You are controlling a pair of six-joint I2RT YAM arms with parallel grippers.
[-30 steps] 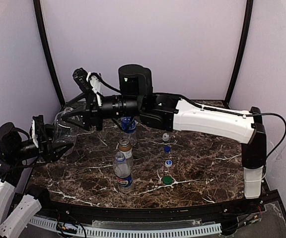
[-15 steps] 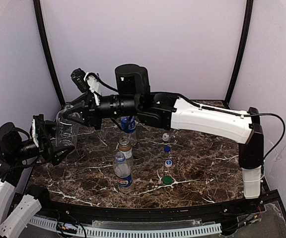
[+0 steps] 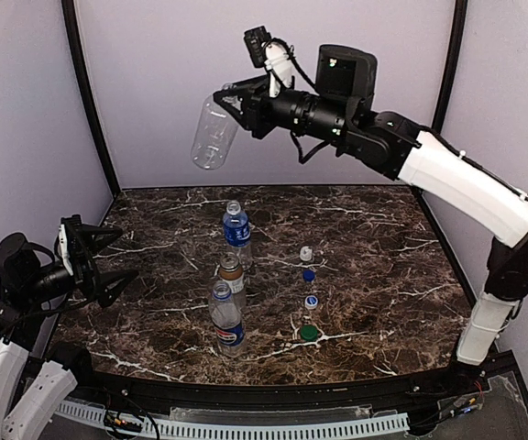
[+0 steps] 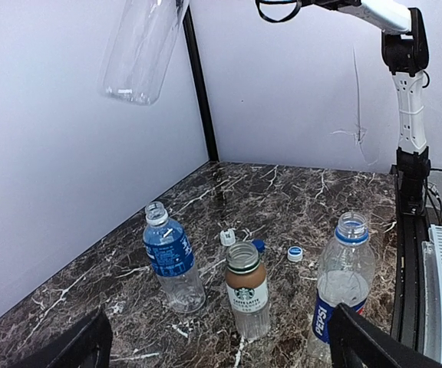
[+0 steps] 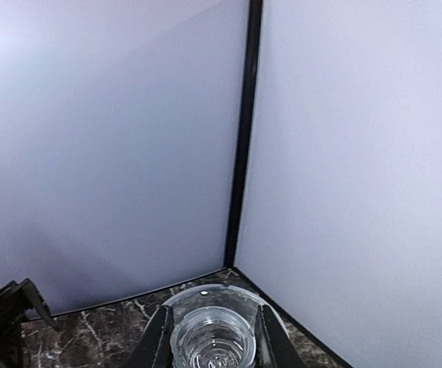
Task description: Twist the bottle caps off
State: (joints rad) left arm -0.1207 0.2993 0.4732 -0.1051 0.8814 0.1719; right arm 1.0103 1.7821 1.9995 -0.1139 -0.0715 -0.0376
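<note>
A clear bottle (image 3: 213,135) is being gripped at its neck by the right gripper (image 3: 238,105), high above the table (image 3: 383,247). The left gripper (image 3: 128,254) is being held open. Three uncapped bottles (image 3: 231,275) and four caps (image 3: 309,273) are being supported by the table.

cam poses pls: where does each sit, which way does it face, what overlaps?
Top external: above and behind the bases, looking down on the table; both arms show.
Left wrist: low at left, facing across the table; open left gripper at bottom corners.
Right wrist: high up, facing an enclosure corner; right gripper clamps the clear bottle.
Shared: all three see that bottle.
</note>
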